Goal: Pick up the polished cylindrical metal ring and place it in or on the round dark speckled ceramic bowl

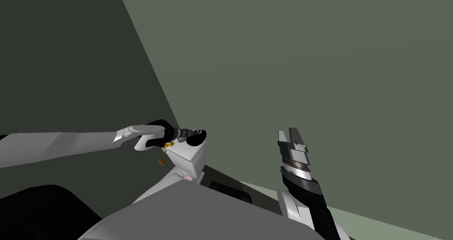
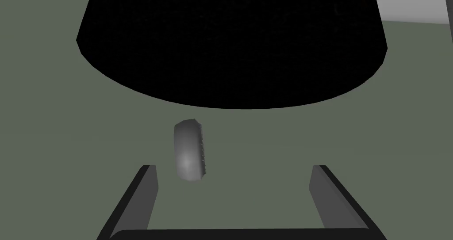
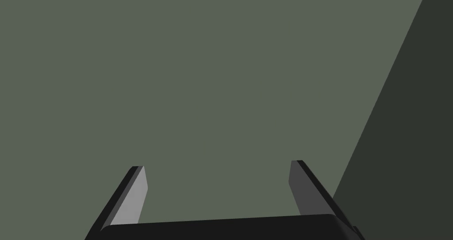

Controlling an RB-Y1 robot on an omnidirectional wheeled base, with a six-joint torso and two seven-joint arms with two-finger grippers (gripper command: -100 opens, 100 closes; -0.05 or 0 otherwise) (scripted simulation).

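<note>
Flat grey-green surface (image 2: 66, 131) spreads around round black bowl (image 2: 230, 43), broad, matte, dome-like in outline. Left gripper (image 2: 233, 166) faces bowl, thin blade fingers spread wide, grasping nothing. Right gripper (image 3: 217, 165) held well apart from bowl, on robot's right of it, fingers likewise released. Small smooth grey ring (image 2: 190, 151), rounded band with finely toothed edge, stands on edge just short of bowl, untouched, nearer one left fingertip.
</note>
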